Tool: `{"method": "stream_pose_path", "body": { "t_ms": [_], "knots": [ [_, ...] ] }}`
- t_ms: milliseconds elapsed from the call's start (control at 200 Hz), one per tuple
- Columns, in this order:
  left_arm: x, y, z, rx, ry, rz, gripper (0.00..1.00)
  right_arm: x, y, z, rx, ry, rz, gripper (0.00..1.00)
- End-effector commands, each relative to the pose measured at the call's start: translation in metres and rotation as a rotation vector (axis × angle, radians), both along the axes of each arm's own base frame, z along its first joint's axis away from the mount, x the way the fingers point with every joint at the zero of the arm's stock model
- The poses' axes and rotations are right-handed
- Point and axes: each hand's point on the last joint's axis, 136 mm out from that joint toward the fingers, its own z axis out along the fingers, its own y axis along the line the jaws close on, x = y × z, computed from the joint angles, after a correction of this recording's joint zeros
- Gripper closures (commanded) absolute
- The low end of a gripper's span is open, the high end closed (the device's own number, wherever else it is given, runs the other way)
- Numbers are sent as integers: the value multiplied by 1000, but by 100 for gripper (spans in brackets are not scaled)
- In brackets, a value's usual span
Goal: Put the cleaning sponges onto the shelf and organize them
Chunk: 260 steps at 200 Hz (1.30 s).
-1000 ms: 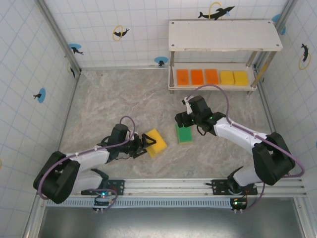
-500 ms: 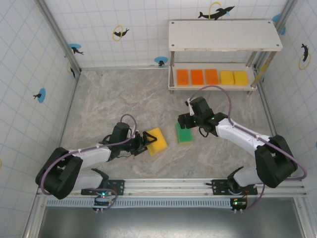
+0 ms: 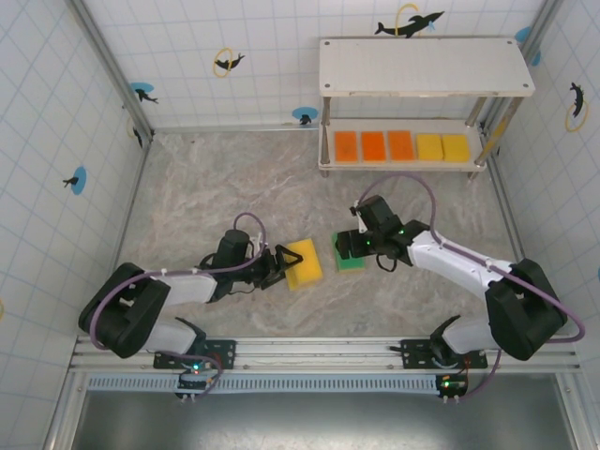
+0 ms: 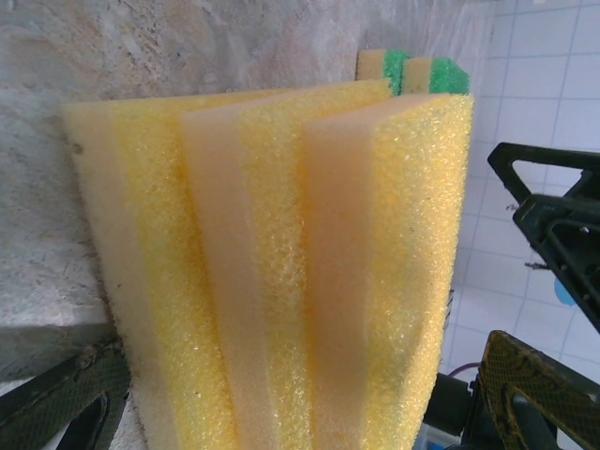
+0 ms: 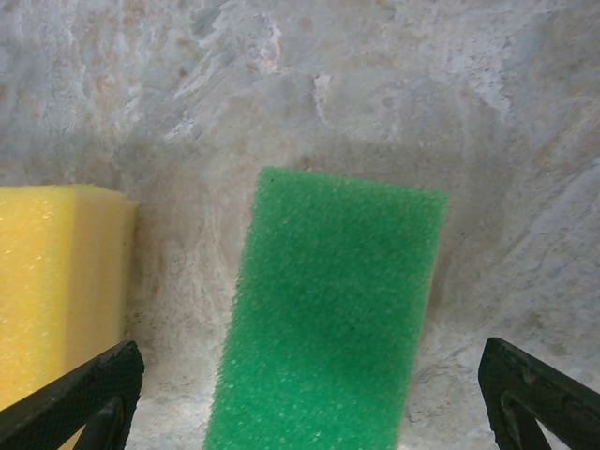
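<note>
A stack of three yellow sponges stands between the fingers of my left gripper, which is open and reaches around the stack's near end. From above, that yellow stack lies mid-table with the left gripper at its left edge. A stack of two green sponges lies flat under my right gripper, open, its fingers wide on either side and clear of it. From above, the right gripper hovers over this green stack. The shelf holds three orange sponges and two yellow sponges on its lower board.
The yellow stack and the green stack lie close together, a narrow strip of marbled table between them. Tiled walls close in the left, right and back. The shelf's top board is bare. A metal rail runs along the near edge.
My left gripper pushed right and the yellow stack shifted with it toward the green stack. My right gripper came nearer and lower over the green stack.
</note>
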Motion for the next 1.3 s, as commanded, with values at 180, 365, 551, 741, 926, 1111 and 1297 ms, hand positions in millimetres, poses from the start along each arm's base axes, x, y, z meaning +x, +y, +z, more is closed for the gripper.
{"method": "stream_pose_path", "body": {
  "t_ms": [180,365,551,741,926,1111,1297],
  "knots": [
    [-7,8,-37,103,101,38,2,-12,6,-18,-44,21,11,5],
    [-6,6,-39,94,108,37,2,-14,3,-31,-81,43,9,6],
    [-5,5,-39,97,105,35,2,-14,4,-38,-98,54,11,6],
    [-4,3,-39,93,104,29,2,-17,13,-50,-133,75,38,6],
    [-4,3,-40,94,105,27,2,-20,28,-55,-137,89,65,7],
    [-3,2,-39,92,100,25,3,-17,40,-54,-126,87,87,7],
    [2,-2,-37,82,92,20,2,-13,52,-53,-106,85,106,7]
  ]
}}
